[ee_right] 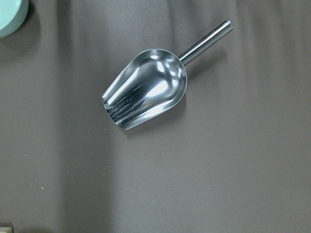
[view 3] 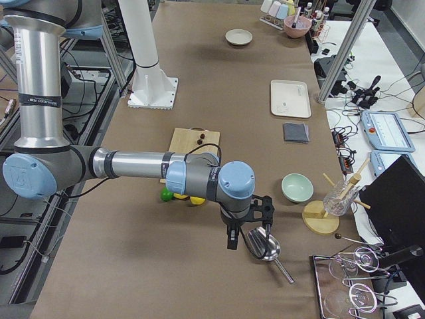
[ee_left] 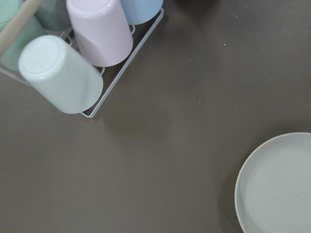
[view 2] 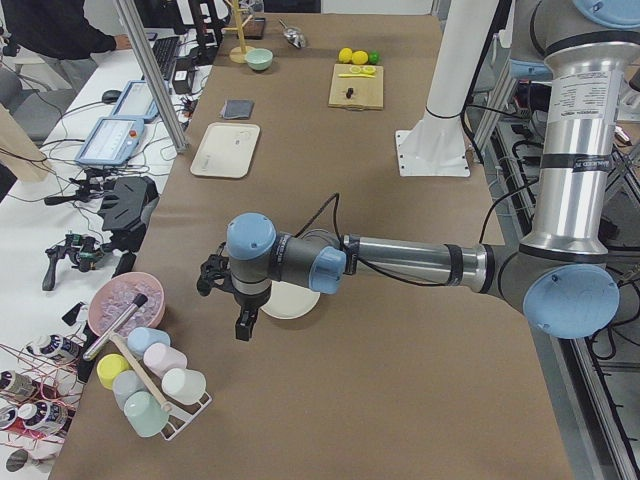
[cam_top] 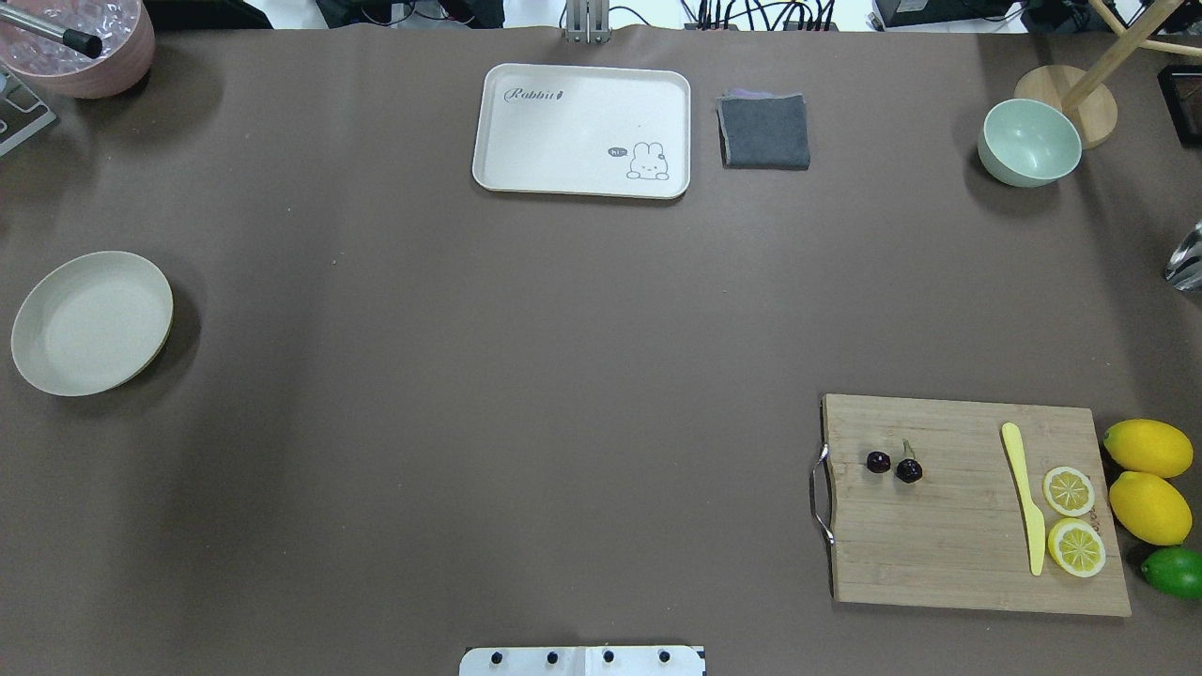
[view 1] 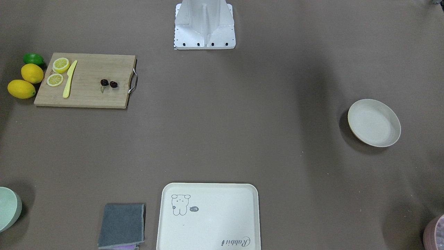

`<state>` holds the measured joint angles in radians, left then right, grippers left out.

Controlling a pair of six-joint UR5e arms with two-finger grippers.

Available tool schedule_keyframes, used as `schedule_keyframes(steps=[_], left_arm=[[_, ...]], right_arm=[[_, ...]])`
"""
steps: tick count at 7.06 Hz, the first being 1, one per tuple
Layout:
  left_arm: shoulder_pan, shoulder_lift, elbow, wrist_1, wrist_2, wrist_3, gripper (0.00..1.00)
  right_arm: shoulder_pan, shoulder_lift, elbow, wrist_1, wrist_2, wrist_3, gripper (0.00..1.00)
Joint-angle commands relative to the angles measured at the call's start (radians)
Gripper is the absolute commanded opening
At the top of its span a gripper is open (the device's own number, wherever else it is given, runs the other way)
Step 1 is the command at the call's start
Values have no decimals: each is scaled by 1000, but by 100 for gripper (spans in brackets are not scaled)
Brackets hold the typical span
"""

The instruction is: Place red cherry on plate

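Overhead: the red cherry (cam_top: 892,465) lies on the cutting board (cam_top: 939,545) at four o'clock, pair aligned nine-to-three; plate (cam_top: 91,322) at nine o'clock. Right arm (view 3: 133,163) nearer; both arms' jaws are open.

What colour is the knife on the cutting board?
Pale yellow. The knife shows best in the overhead view.

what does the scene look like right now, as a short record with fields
cherry: red cherry on cutting board, near its handle end
plate: plate empty, at the table's opposite end from the board
left: left gripper near the plate, open
right: right gripper above metal scoop, open
task: cherry not yet picked up
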<state>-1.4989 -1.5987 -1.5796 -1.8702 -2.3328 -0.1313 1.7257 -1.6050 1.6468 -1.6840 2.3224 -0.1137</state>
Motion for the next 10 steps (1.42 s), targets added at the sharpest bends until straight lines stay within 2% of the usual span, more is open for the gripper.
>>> schedule_keyframes(steps=[1, 3, 5, 7, 8, 9, 10], left_arm=[[125, -6, 149, -283, -49, -234, 98], [245, 6, 290, -604, -27, -435, 98], [319, 6, 314, -641, -23, -475, 98], [335, 6, 334, -641, -23, -472, 97], [339, 8, 334, -642, -23, -470, 74], [339, 9, 336, -641, -25, -473, 32], [339, 9, 336, -641, -25, -470, 12]], right_arm=[[0, -1, 4, 1, 3, 0, 100], [0, -1, 7, 1, 3, 0, 100], [0, -1, 10, 1, 3, 0, 100], [0, -1, 10, 3, 3, 0, 100], [0, 0, 11, 3, 3, 0, 100], [0, 0, 10, 10, 5, 0, 100], [0, -1, 10, 10, 6, 0, 100]])
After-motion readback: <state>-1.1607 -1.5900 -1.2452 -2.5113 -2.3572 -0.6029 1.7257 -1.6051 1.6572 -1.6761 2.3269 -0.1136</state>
